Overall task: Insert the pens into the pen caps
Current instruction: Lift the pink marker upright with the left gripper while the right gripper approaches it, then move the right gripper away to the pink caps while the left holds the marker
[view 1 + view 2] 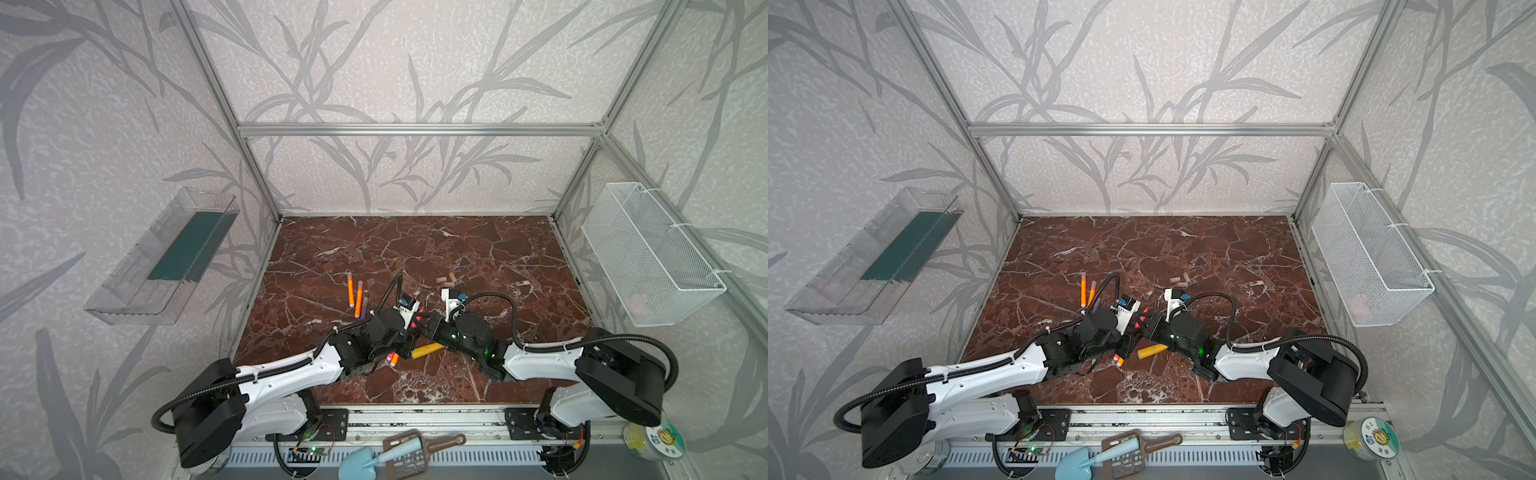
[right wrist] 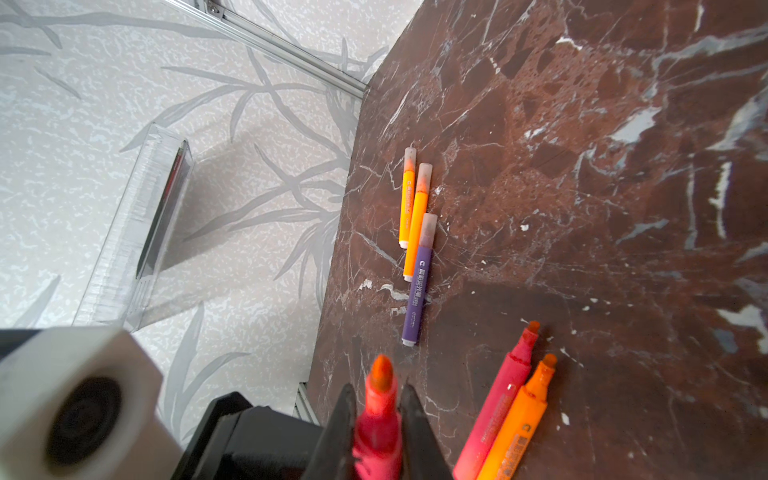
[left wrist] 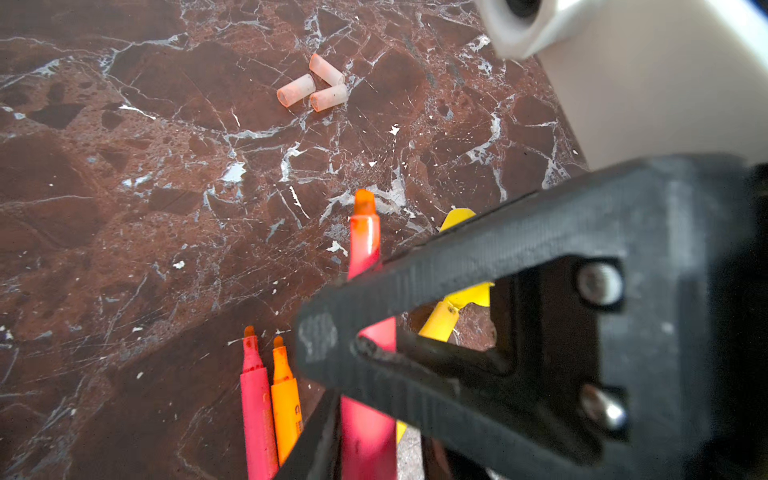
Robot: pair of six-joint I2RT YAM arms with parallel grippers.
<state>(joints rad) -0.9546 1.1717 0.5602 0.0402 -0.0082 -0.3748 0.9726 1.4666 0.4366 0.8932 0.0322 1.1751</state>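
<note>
Right claw [image 2: 378, 392] around capless pinkish-red pen [image 2: 376, 436], orange-tipped.

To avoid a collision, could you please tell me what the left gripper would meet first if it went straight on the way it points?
Probably the right gripper, crossing just ahead of the left gripper and shut on the pinkish-red pen, though depth is unclear. Pen caps lie farther on.

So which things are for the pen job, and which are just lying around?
For the job: pink pen in the right gripper, two bare pens, three capped pens, loose caps.
Just lying about: yellow toy shovel, blue shovel, wire basket, clear tray.
</note>
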